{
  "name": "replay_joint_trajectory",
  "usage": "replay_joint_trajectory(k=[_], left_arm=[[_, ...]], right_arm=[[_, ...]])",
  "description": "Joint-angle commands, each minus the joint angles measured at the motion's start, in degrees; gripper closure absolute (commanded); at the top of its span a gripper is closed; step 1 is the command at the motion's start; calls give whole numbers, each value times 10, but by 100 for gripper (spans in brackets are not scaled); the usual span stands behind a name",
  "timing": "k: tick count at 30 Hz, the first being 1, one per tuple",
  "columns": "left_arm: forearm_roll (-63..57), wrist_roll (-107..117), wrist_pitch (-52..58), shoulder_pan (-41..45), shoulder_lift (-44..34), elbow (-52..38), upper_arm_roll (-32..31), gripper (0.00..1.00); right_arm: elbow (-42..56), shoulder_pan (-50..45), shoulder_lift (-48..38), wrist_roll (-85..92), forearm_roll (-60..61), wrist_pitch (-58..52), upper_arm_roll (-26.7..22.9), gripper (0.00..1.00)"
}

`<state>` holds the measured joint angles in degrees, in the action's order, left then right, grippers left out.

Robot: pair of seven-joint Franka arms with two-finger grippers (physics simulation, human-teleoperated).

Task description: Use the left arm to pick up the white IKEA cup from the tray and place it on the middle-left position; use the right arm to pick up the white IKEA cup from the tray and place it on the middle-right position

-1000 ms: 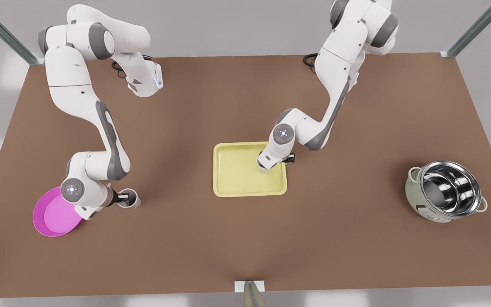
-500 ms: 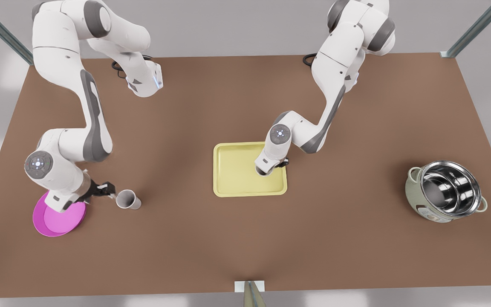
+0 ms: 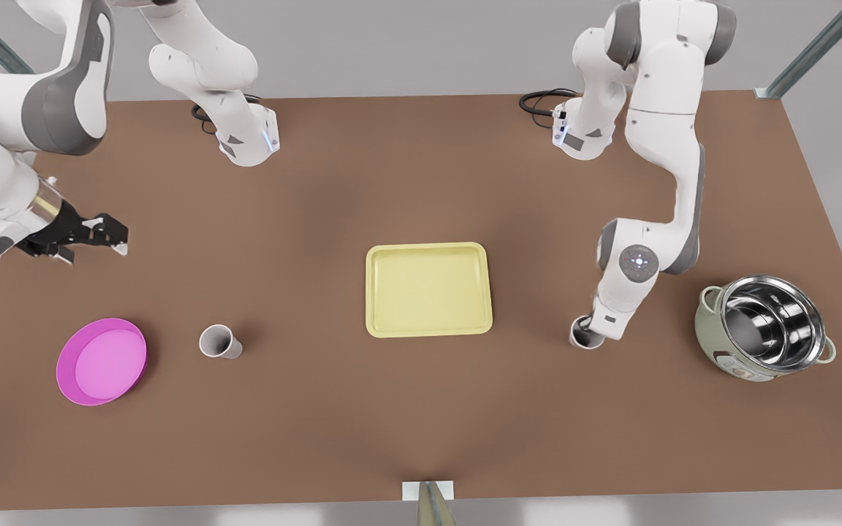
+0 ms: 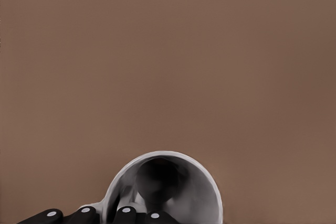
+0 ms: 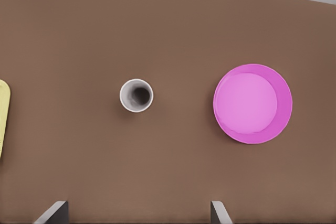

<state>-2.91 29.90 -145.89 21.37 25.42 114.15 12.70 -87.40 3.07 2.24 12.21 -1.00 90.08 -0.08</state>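
Two white cups stood in the scene, one cup (image 3: 216,341) and a second cup (image 3: 576,339). There was one pale yellow tray (image 3: 428,289), one round pink dish (image 3: 101,361) and one steel-lined pot (image 3: 764,329), all on a single brown table (image 3: 421,424). Two white arms were counted, each with one gripper: the left gripper (image 3: 588,332) and the right gripper (image 3: 103,237).

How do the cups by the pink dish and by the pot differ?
The dish-side cup stands free, the right gripper raised away; the pot-side cup has the left gripper at its rim. The dish-side cup is left of the tray in the front view, the pot-side cup right. Both are white, the dish-side one upright on the table.
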Motion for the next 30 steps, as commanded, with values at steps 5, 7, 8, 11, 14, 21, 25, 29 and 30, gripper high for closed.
replay_joint_trajectory(k=[5,7,8,11,14,21,25,29,30], left_arm=[[9,-252,-157,-15,17,7,0,80],[12,-246,-157,-19,17,6,0,80],[13,-245,-159,-19,17,6,0,80],[46,-251,-164,-20,19,6,-2,80],[49,-249,-164,-20,19,6,-5,79],[74,-250,-134,-20,28,6,-8,79],[74,-250,-124,-20,31,6,-9,79],[74,-249,-123,-19,33,6,-9,75],[74,-250,-122,-19,33,6,-9,58]], right_arm=[[0,-16,0,-3,-1,-25,0,0],[0,-16,0,-3,-1,-25,0,0],[0,-16,0,-3,-1,-25,0,0],[0,-16,0,-3,-1,-25,0,0],[0,-18,0,-6,-2,-24,0,0],[1,-18,0,-5,-2,-23,0,0],[1,-16,0,-3,-2,-23,0,0],[1,-17,4,-3,-6,-21,-1,0],[13,-17,26,-4,-6,-18,0,0]])
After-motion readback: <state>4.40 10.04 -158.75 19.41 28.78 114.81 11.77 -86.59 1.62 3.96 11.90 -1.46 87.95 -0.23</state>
